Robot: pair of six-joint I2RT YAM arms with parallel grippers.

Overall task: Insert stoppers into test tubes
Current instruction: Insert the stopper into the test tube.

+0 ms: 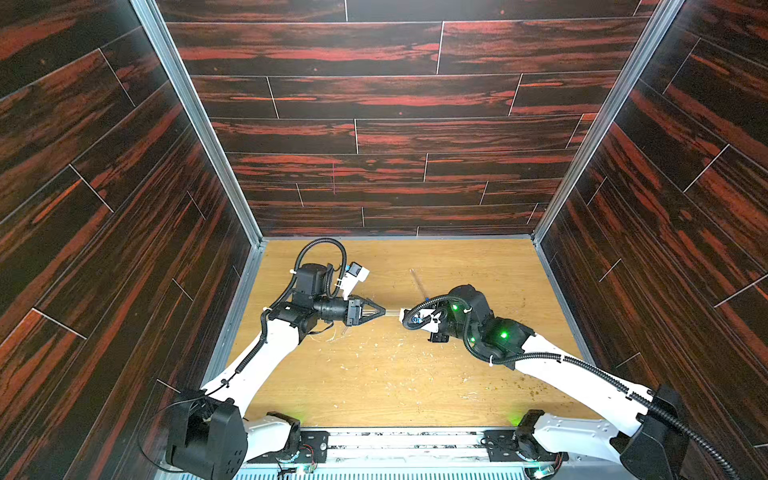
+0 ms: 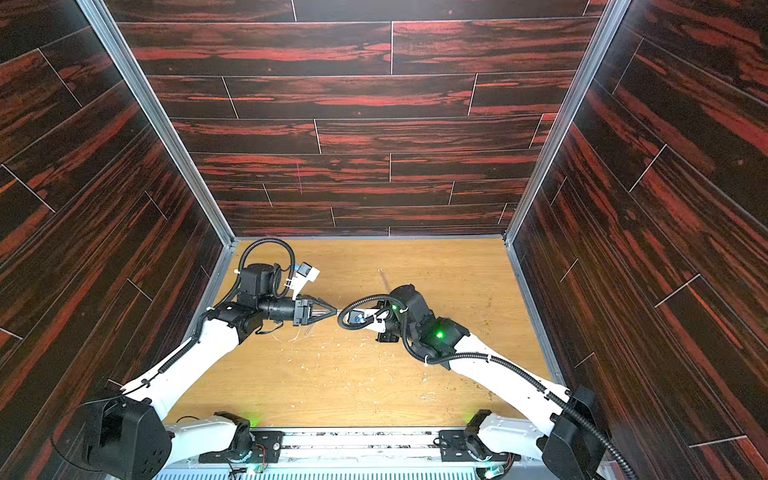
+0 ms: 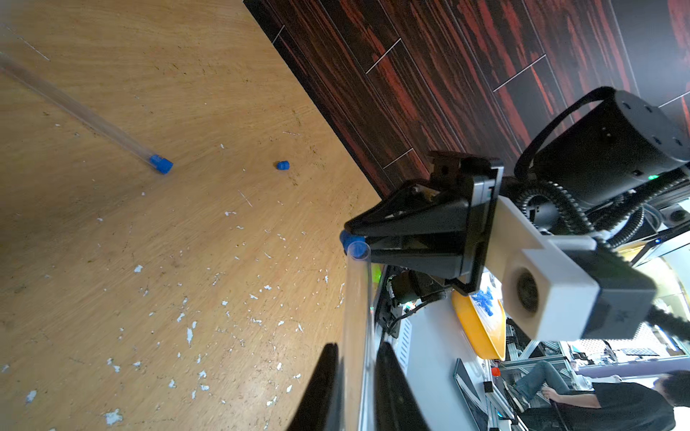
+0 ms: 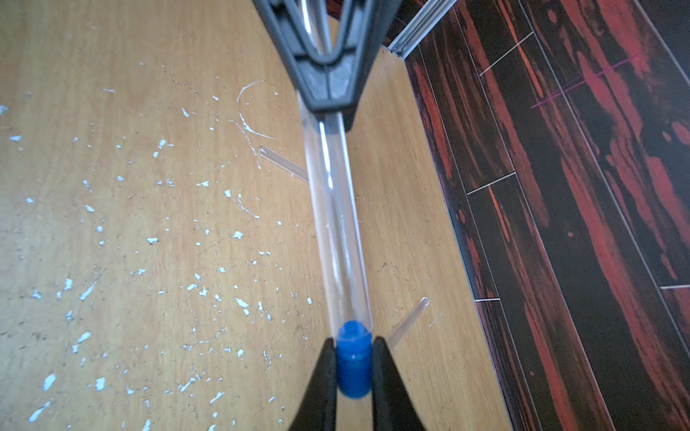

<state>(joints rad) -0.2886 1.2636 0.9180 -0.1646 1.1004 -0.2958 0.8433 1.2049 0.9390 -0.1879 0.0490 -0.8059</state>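
In a top view the left tool (image 1: 384,311), clamped on the held tube (image 3: 358,317), points to 3 o'clock. The right tool (image 4: 354,347) meets it from 3 o'clock, pinching a stopper (image 4: 354,367) whose nose sits in that tube's mouth. There are three tubes: the held tube, a capped tube (image 3: 74,108) on the bench (image 1: 415,386) at 12 o'clock of the right tool, and a bare tube (image 4: 278,160) at 6 o'clock of the left tool; and three stoppers: the pinched one, a second stopper (image 3: 161,164) plugging the capped tube, and a loose stopper (image 3: 283,165) on the bench.
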